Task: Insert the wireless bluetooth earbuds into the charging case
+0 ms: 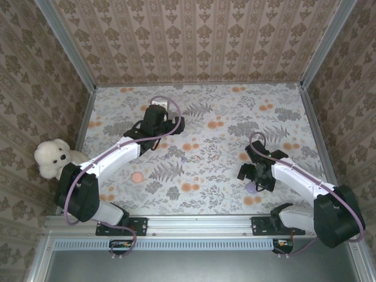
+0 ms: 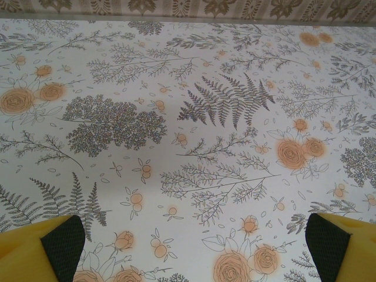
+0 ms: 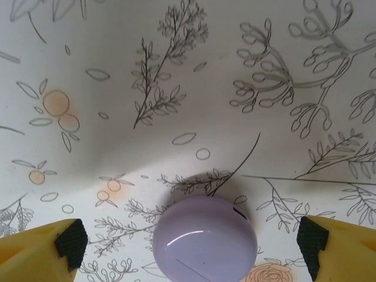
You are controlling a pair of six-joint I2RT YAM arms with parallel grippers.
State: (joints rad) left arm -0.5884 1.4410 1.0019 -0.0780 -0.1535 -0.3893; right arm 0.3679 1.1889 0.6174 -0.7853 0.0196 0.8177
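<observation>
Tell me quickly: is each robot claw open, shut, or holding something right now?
Left gripper: open, holding nothing.
Right gripper: open, straddling the purple charging case, not gripping it.

The left gripper (image 2: 194, 249) is wide open over the tabletop (image 2: 147, 35). Its 2 yellow fingers (image 2: 20, 258) poke in at the bottom corners. Each one has a black pad (image 2: 64, 247). The tabletop has gray ferns (image 2: 229, 103) and orange flowers (image 2: 292, 154) drawn on it. A brown patterned wall (image 2: 176, 7) stands at its far edge.
</observation>
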